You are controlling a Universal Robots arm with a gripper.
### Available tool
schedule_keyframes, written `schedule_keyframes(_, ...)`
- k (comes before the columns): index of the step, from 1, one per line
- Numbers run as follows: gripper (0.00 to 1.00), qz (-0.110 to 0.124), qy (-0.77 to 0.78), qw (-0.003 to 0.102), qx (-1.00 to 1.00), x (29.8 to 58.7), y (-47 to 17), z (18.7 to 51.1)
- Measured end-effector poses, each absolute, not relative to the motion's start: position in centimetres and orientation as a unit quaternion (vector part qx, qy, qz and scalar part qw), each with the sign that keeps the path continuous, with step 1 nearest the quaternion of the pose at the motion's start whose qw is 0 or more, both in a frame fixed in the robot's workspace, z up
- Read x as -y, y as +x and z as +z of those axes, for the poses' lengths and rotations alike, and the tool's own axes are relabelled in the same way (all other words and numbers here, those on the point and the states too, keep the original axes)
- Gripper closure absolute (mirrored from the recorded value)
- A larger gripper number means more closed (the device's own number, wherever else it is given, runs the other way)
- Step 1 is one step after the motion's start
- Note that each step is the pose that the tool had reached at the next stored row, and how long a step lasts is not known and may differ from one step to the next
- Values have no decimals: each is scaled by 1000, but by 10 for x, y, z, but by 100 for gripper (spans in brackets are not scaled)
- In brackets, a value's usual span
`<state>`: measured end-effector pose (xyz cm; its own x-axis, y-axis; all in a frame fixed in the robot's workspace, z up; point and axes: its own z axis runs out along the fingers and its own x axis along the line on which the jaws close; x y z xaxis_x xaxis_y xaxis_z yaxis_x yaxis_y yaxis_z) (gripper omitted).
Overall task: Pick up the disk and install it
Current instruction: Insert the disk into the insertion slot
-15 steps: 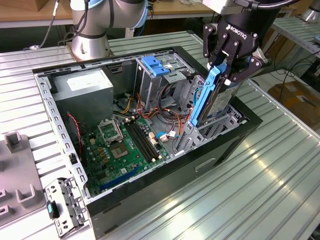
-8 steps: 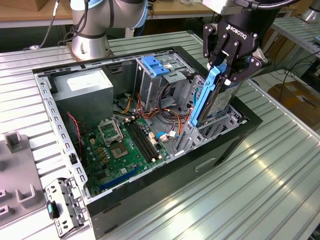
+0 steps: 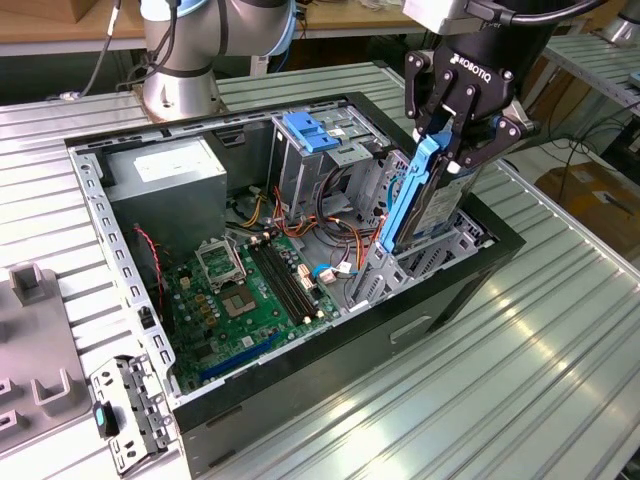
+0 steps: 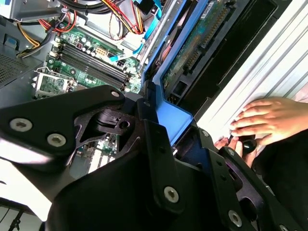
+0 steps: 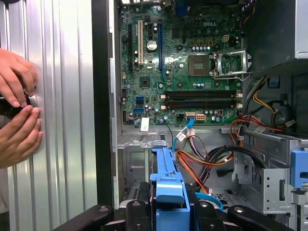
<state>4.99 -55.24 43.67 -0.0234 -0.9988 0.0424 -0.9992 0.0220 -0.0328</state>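
From the exterior view's left: the grey power supply sits in the far corner of the open computer case; next comes the green motherboard lying flat; then the tall cage with its blue handle; and at the right end, here is the disk, standing on edge, tilted, its lower end down among the metal bay brackets; the hand is directly above it, clenched on its upper end, fingers pressing either side of the blue rail; so the disk hangs below the hand, reaching down into the case. I judge it a dense, rigid piece with slick metal faces; the bare circuit board on its underside looks fragile and it likely dislikes knocks; the edges and plastic rails seem the safest hold. In the second wrist view a person's hand rests on the ribbed tabletop just outside the case wall.
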Motion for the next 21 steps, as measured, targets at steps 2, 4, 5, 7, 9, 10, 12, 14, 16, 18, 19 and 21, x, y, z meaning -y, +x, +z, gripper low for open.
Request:
schedule_keyframes(2, 63, 27, 699, 4, 715, 552, 50, 437)
schedule_keyframes(4, 63, 27, 699, 4, 715, 552, 50, 437)
schedule_keyframes(5, 56, 26, 699, 4, 715, 552, 50, 436)
schedule_keyframes(7, 49, 26, 699, 4, 715, 552, 50, 431)
schedule_keyframes(9, 49, 26, 699, 4, 715, 552, 50, 427)
schedule_keyframes(10, 49, 26, 699, 4, 715, 552, 50, 425)
schedule_keyframes(12, 49, 27, 699, 4, 715, 552, 50, 421)
schedule_keyframes(14, 49, 27, 699, 4, 715, 552, 50, 418)
schedule_keyframes(16, 49, 27, 699, 4, 715, 552, 50, 414)
schedule_keyframes(18, 57, 27, 699, 4, 715, 552, 50, 410)
schedule_keyframes(19, 64, 27, 699, 4, 715, 552, 50, 407)
schedule_keyframes(21, 69, 27, 699, 4, 715, 552, 50, 403)
